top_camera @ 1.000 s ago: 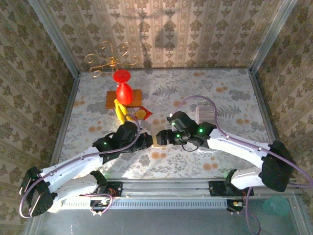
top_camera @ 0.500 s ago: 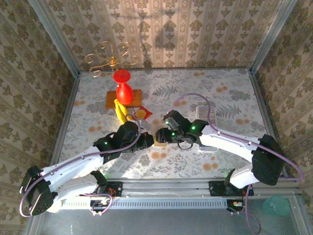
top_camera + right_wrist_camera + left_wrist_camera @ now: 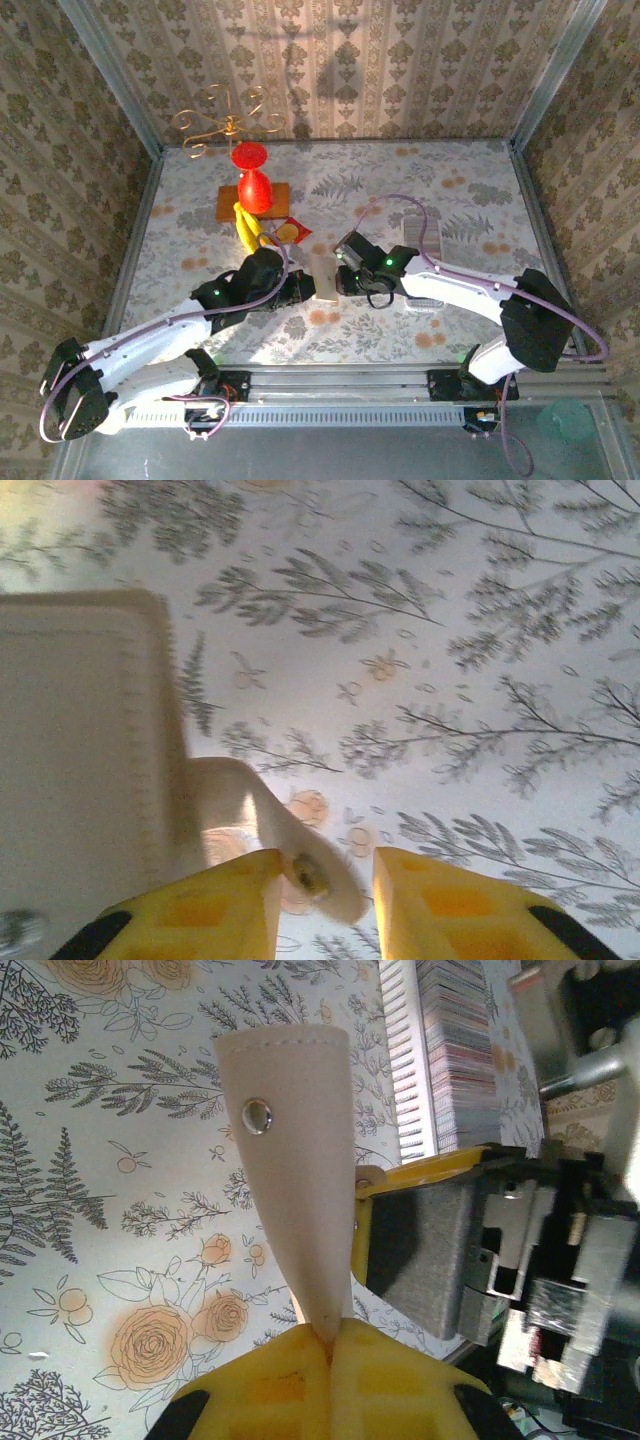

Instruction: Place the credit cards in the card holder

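Your right gripper (image 3: 326, 872) has swung in from 3 o'clock and its jaws have drawn from wide to narrow over the last second. The card holder (image 3: 323, 275) now shows a broader pale face from above, so I judge the wallet is starting to open. It sits just toward 6 o'clock of the table's middle. Your left gripper (image 3: 328, 1345), at its 9 o'clock, is clamped tight on one edge and holds it up. The right jaws straddle the snap flap (image 3: 250, 800). One finger touches it and a gap remains on the other side, so it isn't pinched yet. What look like the credit cards (image 3: 455, 1050) stand in the ribbed tray (image 3: 418, 232) at 2 o'clock, untouched.
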Tool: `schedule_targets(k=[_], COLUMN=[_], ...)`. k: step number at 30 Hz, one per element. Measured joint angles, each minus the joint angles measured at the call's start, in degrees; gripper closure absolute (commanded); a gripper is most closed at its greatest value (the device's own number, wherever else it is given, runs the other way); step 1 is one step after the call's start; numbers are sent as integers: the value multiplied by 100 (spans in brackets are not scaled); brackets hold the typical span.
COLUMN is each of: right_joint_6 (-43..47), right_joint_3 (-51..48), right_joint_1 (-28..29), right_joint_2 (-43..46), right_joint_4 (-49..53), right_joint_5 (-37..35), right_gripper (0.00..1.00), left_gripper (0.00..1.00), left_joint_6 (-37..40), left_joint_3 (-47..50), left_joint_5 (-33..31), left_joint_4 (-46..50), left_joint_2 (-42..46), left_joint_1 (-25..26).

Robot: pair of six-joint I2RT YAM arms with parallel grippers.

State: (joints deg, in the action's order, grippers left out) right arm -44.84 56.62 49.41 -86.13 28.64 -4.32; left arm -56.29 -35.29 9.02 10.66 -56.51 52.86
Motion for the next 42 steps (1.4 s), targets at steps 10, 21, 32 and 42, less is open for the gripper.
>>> schedule_targets(k=[10, 21, 32, 42], right_joint_6=[9, 9, 109, 109], right_joint_3=[-422, -560, -634, -1475], right_joint_1=[-50, -284, -295, -304], right_joint_2=[446, 533, 352, 542], right_joint_4=[-223, -579, -680, -809], right_joint_5=[22, 361, 551, 782], right_gripper=[67, 69, 100, 100], left_gripper=[100, 100, 98, 81], left_joint_6=[-7, -28, -192, -328], left_joint_3=[74, 157, 415, 415], left_joint_5=[15, 107, 164, 122], left_joint_4=[-70, -195, -481, -734], left_joint_2=[0, 0, -81, -1211], left_joint_1=[0, 42, 83, 525])
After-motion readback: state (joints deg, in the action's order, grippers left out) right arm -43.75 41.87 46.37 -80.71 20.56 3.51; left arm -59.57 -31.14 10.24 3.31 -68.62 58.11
